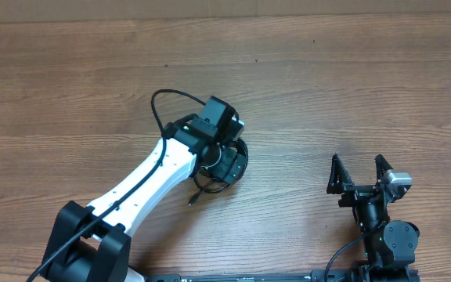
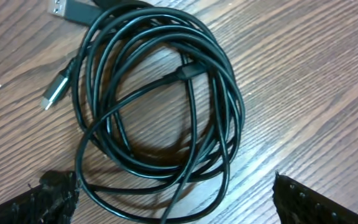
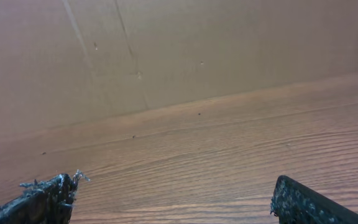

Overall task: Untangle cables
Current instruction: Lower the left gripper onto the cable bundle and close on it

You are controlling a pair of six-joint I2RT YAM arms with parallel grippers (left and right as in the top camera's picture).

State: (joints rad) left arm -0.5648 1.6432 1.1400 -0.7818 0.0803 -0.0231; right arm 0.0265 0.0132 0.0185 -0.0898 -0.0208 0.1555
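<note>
The left arm reaches from the lower left of the overhead view up to mid-frame, its wrist bent down over the cables. The left claw hangs just above them with its fingers spread wide at the bottom corners of the wrist view, holding nothing.

The cables lie on the bench near the middle of the overhead view. They form one loose coil of thin black loops, a little longer from top to bottom of the left wrist view than across. A silver-tipped plug lies at the coil's left edge and points down-left. A flat silver plug at the top left edge points left.

The right arm is at the lower right, well apart from the coil. The right claw points up-frame, wide open and empty.
</note>
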